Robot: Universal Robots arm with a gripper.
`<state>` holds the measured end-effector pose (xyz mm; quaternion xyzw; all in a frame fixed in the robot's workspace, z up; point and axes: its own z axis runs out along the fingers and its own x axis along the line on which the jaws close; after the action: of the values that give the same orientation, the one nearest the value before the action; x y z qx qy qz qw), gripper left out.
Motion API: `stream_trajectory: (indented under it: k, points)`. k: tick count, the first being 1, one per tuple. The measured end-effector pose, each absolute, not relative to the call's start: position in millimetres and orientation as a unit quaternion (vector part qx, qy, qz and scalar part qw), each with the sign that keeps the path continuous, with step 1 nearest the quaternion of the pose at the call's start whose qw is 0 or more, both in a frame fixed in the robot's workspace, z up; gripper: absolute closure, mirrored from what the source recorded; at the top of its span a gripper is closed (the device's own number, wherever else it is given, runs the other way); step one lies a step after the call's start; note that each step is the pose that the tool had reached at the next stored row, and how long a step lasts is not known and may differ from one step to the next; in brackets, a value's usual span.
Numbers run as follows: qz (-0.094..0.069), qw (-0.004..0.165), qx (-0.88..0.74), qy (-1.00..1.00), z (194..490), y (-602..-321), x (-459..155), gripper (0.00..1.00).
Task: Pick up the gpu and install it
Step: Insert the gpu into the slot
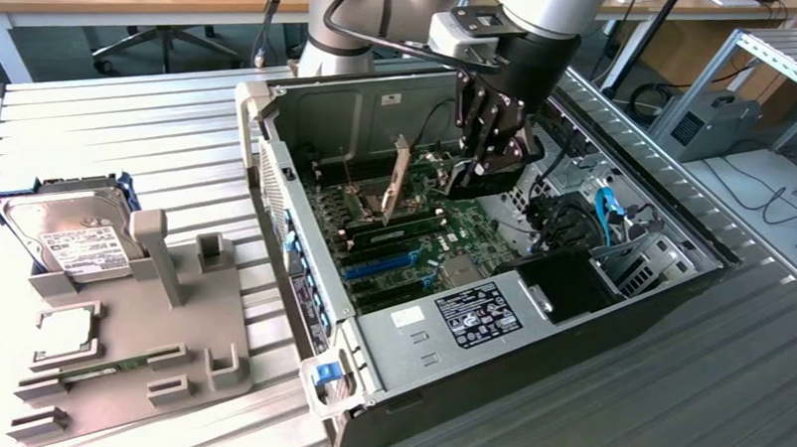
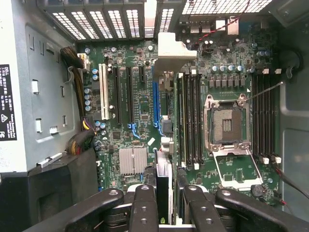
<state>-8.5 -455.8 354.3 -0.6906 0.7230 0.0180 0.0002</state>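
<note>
Graphics card (image 2: 163,181) seen edge-on between the fingers of the gripper (image 2: 169,205), over the motherboard (image 2: 140,111), roughly in line with the blue slot (image 2: 155,104), apparently not yet seated. Gripper in the upper middle of the exterior frame, reaching down inside the open computer case (image 1: 284,170), jaws partly closed and clamped on the card's upper edge. Judged light and stiff but fragile: fan, small parts and contacts not to be squeezed. Best held by board edges or cooler sides, square to the slot
</note>
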Motion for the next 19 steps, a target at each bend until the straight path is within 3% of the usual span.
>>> stream_trajectory:
  k: [19]
  points:
    - [0.018,0.000,-0.691,0.723,349.0,-455.8,-12.5,0.74]
